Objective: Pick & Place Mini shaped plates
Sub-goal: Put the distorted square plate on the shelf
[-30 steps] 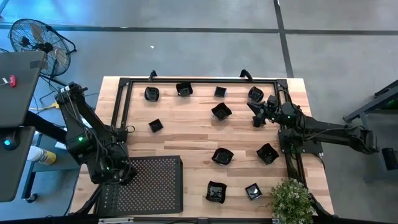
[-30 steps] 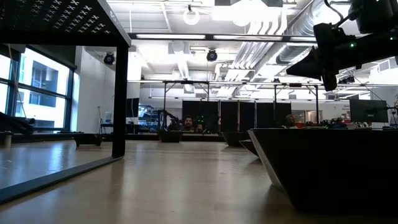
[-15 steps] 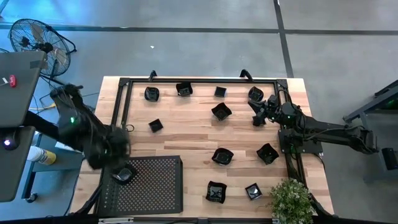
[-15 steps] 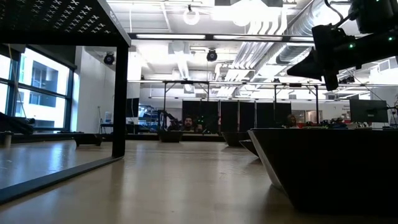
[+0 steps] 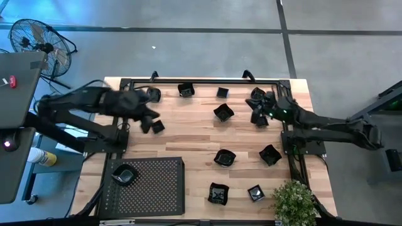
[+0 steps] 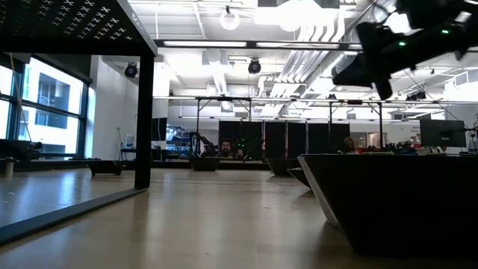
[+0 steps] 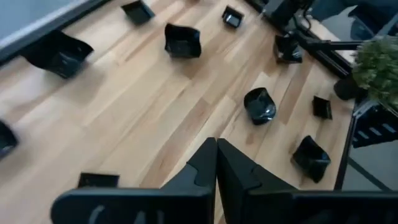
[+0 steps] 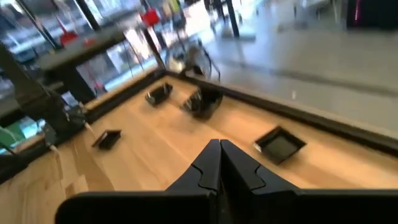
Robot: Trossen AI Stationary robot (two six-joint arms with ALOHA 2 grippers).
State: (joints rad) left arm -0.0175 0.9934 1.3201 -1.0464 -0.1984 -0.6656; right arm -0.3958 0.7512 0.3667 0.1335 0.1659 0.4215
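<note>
From my console I see a pale wood-plank table [image 5: 188, 141] with visible grain, bordered by a dark tube frame [image 5: 201, 81] and standing on a grey floor. The largest item on it is a flat black perforated rectangular tray [image 5: 157, 188] at the near left corner; one glossy black mini plate [image 5: 125, 175] lies in its far left corner. The left arm reaches across the far left of the table, and its left gripper [image 5: 148, 119] hangs just beside a small square plate [image 5: 157, 127]; in its wrist view the two dark fingers [image 7: 205, 165] meet edge to edge, holding nothing. The right arm extends to the far right, its right gripper [image 5: 256, 112] next to a rounded plate [image 5: 257, 94]; its fingers [image 8: 212, 163] are likewise pressed together and empty. The remaining mini shaped plates [image 5: 223, 112] lie scattered on the bare wood: square, round and angular, all glossy. A green potted plant [image 5: 294, 202] sits at the near right corner.
</note>
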